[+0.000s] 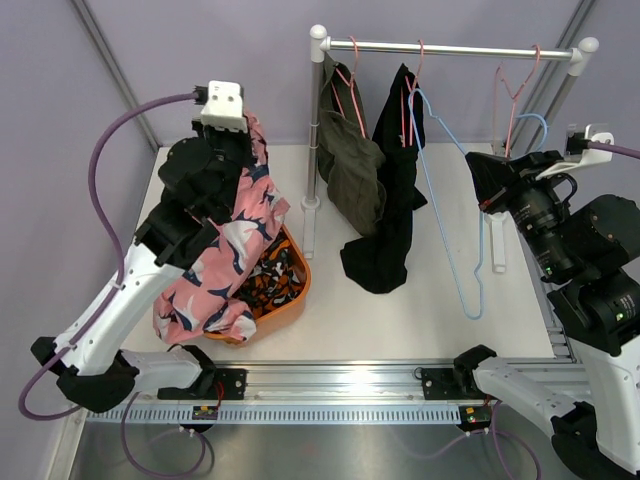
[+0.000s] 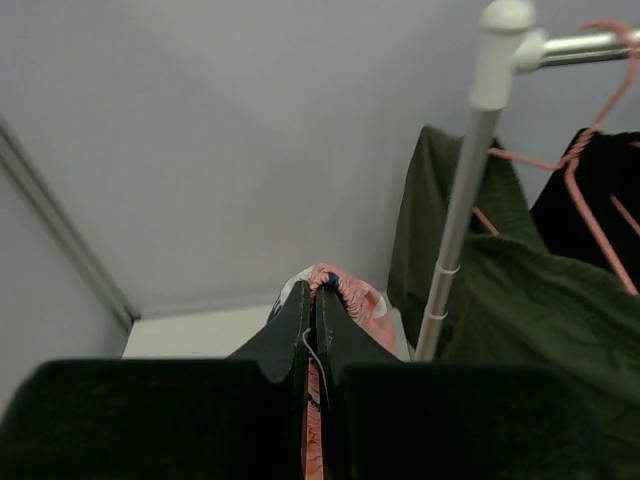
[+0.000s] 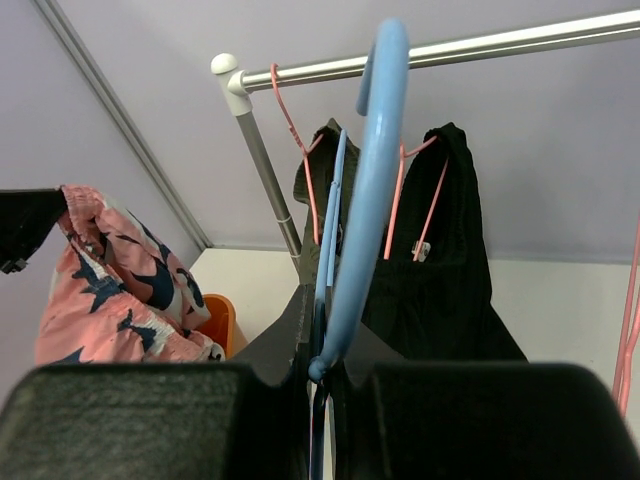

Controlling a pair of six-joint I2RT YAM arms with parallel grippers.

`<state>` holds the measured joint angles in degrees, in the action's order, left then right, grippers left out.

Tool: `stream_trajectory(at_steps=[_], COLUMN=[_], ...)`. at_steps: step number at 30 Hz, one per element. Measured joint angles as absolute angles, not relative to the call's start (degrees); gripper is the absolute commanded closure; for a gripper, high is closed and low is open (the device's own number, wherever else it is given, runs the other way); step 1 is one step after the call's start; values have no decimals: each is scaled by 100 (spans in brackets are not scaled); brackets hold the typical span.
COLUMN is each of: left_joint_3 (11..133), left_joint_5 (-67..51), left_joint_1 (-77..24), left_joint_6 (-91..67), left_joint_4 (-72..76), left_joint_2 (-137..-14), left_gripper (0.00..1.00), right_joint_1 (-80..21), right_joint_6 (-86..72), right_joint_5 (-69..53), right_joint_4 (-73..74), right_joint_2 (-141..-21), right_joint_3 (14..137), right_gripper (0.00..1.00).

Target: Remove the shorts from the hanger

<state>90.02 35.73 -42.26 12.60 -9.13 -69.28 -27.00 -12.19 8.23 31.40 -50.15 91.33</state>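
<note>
Within the left tool's (image 2: 315, 292) tight pinch, pink shorts (image 1: 235, 250) above the basket (image 1: 303, 285).

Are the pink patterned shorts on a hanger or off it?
Off. The pink shorts hang from the shut left gripper above the orange basket; the blue hanger in the right gripper is bare.

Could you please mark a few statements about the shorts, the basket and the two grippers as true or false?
1. The camouflage shorts lie in the orange basket. True.
2. The left gripper is shut on the pink shorts. True.
3. The black shorts lie in that basket. False: they hang from the rail.
4. The right gripper is open. False: it is shut on the blue hanger.
</note>
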Motion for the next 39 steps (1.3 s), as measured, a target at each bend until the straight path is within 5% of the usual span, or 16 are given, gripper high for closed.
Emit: stream_trajectory(at_steps=[5,17,24,31,39], left_joint_3=[8650,3485,3153,3763,5043], left_joint_5=[3308,1372,596,517,510], left_joint_1=[-3151,-840,-683,-683,-683], left_joint_6=[-668,-4421,-5207,-5083,-4722], left_joint_4=[-1890,-2119,-1656,-1885,-2021], left_joint_2=[-6709,-5502,-6416,-6825,-7303], left_gripper=[100,100,100,67,18], right_joint_1=[-2700,-2700,-2700,-2700,-2700], right_joint_6=[-1219,-1216,-1216,-1216,-1214], right_joint_5=[854,954,969,1052,1275], right_joint_4=[3205,3321,3653,3953,4187], right_joint_2=[-4950,-4958,-5140,-5288,-5323], right_joint_3=[9067,9056,9120,9122,9233], right_gripper=[100,100,100,100,100])
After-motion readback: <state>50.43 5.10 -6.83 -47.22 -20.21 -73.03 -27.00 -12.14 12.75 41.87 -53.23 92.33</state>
